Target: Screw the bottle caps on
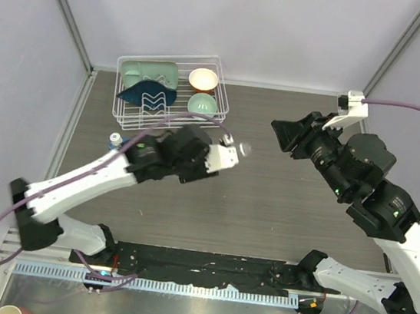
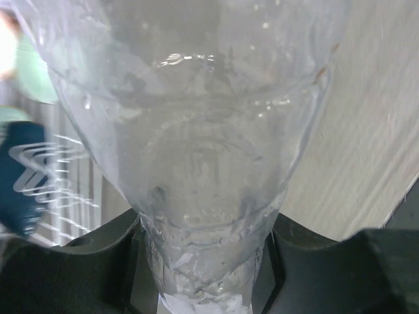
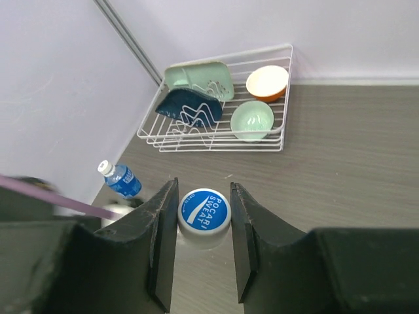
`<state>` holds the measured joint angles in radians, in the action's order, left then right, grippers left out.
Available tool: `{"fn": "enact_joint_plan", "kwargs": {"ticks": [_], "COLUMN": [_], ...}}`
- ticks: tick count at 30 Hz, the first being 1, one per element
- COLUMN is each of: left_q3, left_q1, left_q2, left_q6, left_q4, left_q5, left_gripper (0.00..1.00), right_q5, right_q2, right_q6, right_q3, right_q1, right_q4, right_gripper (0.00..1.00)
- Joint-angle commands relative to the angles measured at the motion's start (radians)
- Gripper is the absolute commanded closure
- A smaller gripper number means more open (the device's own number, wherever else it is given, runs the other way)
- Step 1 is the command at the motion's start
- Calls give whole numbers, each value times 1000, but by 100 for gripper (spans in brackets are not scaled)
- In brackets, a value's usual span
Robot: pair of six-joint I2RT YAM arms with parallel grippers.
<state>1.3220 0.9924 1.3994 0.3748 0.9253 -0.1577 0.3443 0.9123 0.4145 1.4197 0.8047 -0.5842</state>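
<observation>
A white wire rack (image 1: 224,89) stands at the far left of the desk (image 1: 263,226) and holds a pale green plate (image 1: 150,72), a dark blue piece with a white zigzag (image 1: 150,96), a cream bowl (image 1: 203,79) and a pale green bowl (image 1: 202,105). Just in front of the rack's near right corner, the left gripper (image 1: 233,154) holds the plain bottle (image 2: 203,163). In the left wrist view the clear plastic fills the gap between the jaws, both dark fingers (image 2: 111,261) lie against its narrow end, and its wider body points toward the camera. The rack lies behind it on one side and bare desk on the other. Well to the right of the rack, the right gripper (image 1: 284,136) hangs above the desk with its jaws pinching a round cap (image 3: 204,210) from both sides. The cap has a white rim, and its blue top, printed with white lettering, faces the wrist camera. The labelled bottle (image 1: 115,141) stands on the desk just off the rack's near left corner, close to the left arm's forearm, and a white cap (image 3: 103,167) sits on its neck.
</observation>
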Motion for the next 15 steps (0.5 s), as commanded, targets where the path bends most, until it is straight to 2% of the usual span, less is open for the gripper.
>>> {"fn": "enact_joint_plan", "kwargs": {"ticks": [1,3,4,6,7,8,9,11,12,13,15], "left_q3": [131,41,-101,-272,-444,-517,-571,-601,-596,-609,-609], "left_q1": [-6,-6,-6,-8,-6,-8,-8,-8,-8,-8,-9], "left_q2": [-239,-330,-441,-555,-604,-688,-707,-677,-672,-674,-668], "left_q6": [-51,-72,-73,-117,-160,-209,-281,-346,-370,-458,-482], "left_q4": [51,-27,-143,-303,-512,-616,-700,-769,-782,-846,-887], "left_q5": [-85,-19,116,274,368,395,412,482,465,428,435], "left_gripper": [88,89,90,95,97,99,100,95,94,94,94], "right_q5": [-65,-126,-154,-246,-278,-322,-330,-389,-430,-447,-500], "right_q2": [26,56,66,85,88,91,99,108,112,117,125], "right_q6": [-78,-95,-97,-97,-91,-95,-94,-105,-112,-120,-125], "right_q3": [146,171,185,185,186,188,191,200,200,193,180], "right_q1": [-2,-2,-2,-2,-1,-2,-2,-1,-1,-1,1], "right_q4": [-20,-13,0,17,30,35,37,32,32,38,46], "right_gripper": [77,80,81,81,81,81,82,82,83,84,84]}}
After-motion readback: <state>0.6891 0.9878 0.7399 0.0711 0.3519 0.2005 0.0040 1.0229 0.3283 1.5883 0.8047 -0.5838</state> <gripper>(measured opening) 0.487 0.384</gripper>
